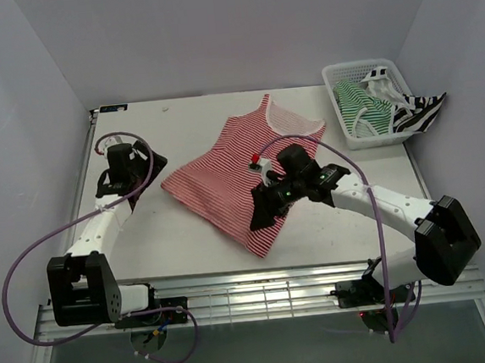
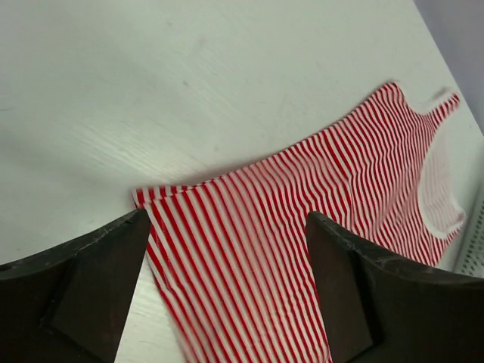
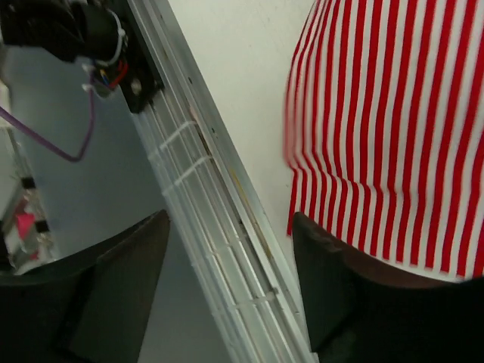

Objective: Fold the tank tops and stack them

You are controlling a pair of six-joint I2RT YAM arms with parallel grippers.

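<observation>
While red-striped top (image 1: 224,170) lies spread | left gripper (image 2: 227,219) wide, corner | right gripper (image 3: 231,219) parted, hem

We see the spread tank top (image 1: 224,170) lying flat at the middle of the surface (image 1: 178,123), its straps toward the upper right of the frame and its hem toward the lower centre. The basket (image 1: 360,64) stands at the upper right corner of the surface, apart from that top. A second tank top (image 1: 362,107) lies inside the basket, and a third tank top (image 1: 422,113) hangs over its right rim. The left gripper (image 1: 144,175) is at the left of the frame, just beside the spread top's left corner. The right gripper (image 1: 262,214) is over that top's lower right part.
</observation>
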